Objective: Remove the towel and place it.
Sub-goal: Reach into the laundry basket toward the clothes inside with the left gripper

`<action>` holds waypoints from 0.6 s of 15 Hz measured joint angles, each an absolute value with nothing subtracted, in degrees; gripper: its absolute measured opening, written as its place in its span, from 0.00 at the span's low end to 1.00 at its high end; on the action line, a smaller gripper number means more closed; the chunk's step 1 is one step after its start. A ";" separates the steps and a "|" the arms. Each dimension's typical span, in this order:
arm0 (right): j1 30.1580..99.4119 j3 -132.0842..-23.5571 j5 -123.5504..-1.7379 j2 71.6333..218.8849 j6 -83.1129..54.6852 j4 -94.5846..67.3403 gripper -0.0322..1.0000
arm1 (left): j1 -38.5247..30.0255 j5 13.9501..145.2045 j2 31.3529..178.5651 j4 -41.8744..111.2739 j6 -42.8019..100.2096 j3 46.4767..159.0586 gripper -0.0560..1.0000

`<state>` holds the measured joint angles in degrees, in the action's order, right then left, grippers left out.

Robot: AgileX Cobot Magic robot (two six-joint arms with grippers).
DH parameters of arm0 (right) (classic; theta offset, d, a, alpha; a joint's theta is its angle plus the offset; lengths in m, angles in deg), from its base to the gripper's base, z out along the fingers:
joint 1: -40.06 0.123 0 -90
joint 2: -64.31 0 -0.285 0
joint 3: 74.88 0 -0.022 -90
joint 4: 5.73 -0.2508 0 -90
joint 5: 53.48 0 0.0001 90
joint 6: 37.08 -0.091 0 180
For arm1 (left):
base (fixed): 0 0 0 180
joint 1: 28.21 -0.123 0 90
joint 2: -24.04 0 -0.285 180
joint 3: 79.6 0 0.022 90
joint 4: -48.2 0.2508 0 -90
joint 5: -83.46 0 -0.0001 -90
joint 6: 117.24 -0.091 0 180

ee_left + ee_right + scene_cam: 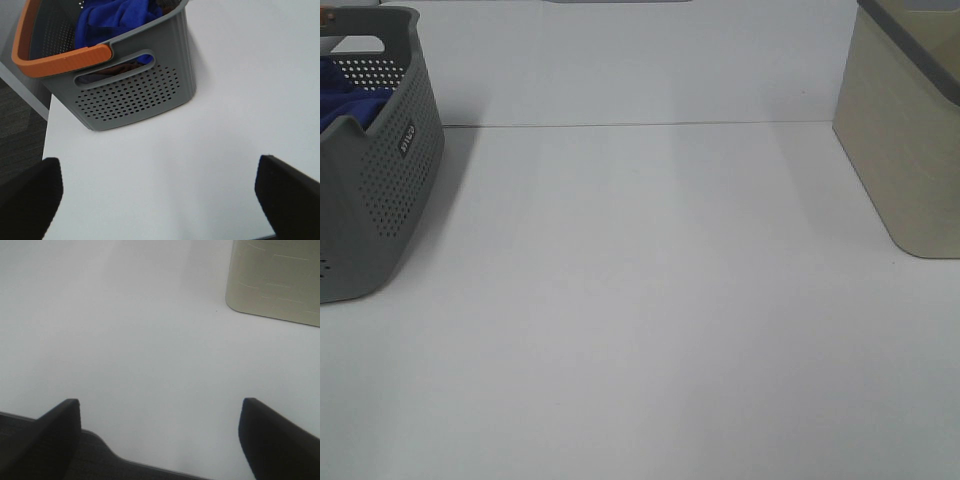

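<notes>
The blue towel (348,103) lies crumpled inside the grey perforated basket (390,190) at the far left of the exterior high view. In the left wrist view the towel (117,17) fills the basket (135,95), which has an orange handle (60,61). My left gripper (159,200) is open and empty above the white table, a short way from the basket's end wall. My right gripper (160,435) is open and empty over the table's near edge. Neither gripper shows in the exterior high view.
A beige bin (905,130) stands at the right edge; it also shows in the right wrist view (275,280). The white table (650,300) spans between basket and bin. Dark floor (20,135) lies beyond the table's edge by the basket.
</notes>
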<state>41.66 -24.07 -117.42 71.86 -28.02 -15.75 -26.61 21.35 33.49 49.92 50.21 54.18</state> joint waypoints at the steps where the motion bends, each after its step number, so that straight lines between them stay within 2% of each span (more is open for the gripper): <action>1: 41.66 -24.07 -117.42 71.86 -28.02 -15.75 0.84 | -26.61 20.72 36.93 49.40 47.87 56.01 0.99; 5: 41.66 -24.07 -117.42 71.86 -28.02 -15.75 0.84 | -26.61 15.62 61.74 52.84 26.09 75.32 0.99; 9: 41.66 -24.07 -117.42 71.86 -28.02 -15.75 0.84 | -26.61 14.13 80.70 53.58 18.76 91.99 0.99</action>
